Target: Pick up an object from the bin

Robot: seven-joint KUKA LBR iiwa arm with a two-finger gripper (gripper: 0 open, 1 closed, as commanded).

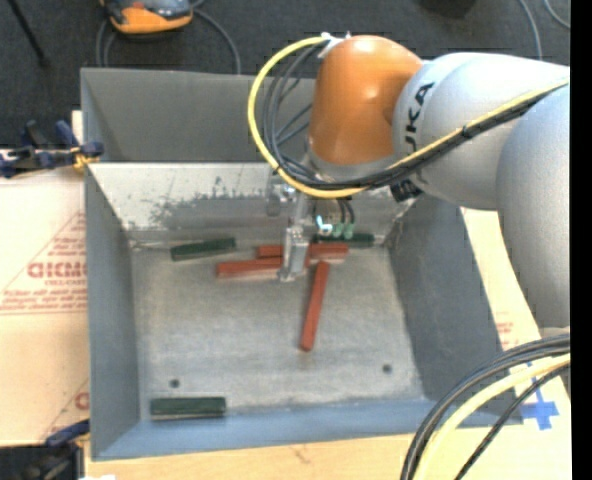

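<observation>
My gripper [294,258] hangs low over the back middle of the bin, under the orange wrist cover. Its tip is down among a cluster of red bars. One flat red bar [244,268] lies crosswise just left of the tip, and a second short red bar [321,252] lies crosswise right behind it. A long red bar [313,311] runs from the tip toward the front of the bin. Nothing is visibly held.
A dark green bar [203,249] lies at the back left near the bin wall. Another green bar [359,236] peeks out behind the gripper on the right. A third green bar [187,406] rests in the front left corner.
</observation>
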